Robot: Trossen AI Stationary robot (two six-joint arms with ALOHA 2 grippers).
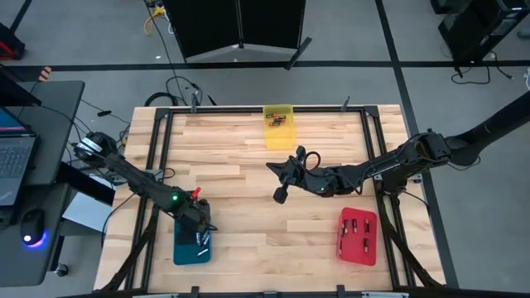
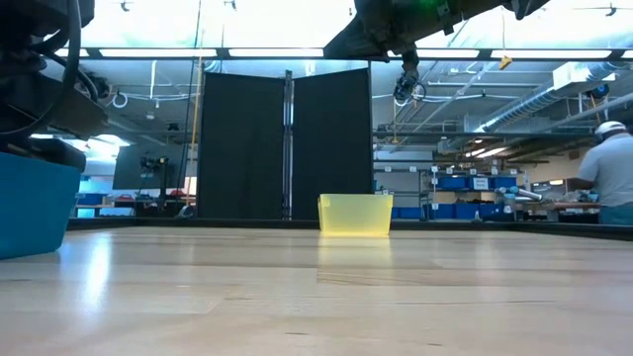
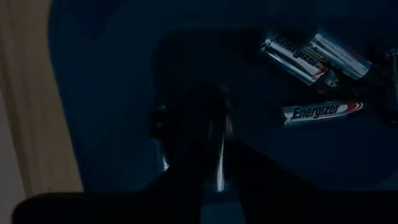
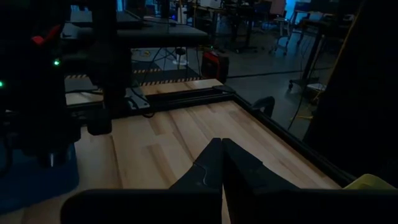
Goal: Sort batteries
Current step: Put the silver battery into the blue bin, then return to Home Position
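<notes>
High view: batteries (image 1: 357,227) sorted into red, yellow (image 1: 278,126) and blue trays (image 1: 191,247); none loose. Left gripper (image 1: 199,233) over blue, opening unclear; right gripper (image 1: 280,195) shut, empty.

In the left wrist view the left pincer (image 3: 193,124) is a dark shape over the blue plastic tray (image 3: 106,93); its finger gap cannot be made out. A silvery cylindrical battery (image 3: 390,74) is cut off at the picture's edge. From above, the cells in the red tray (image 1: 358,236) are too small to identify.
</notes>
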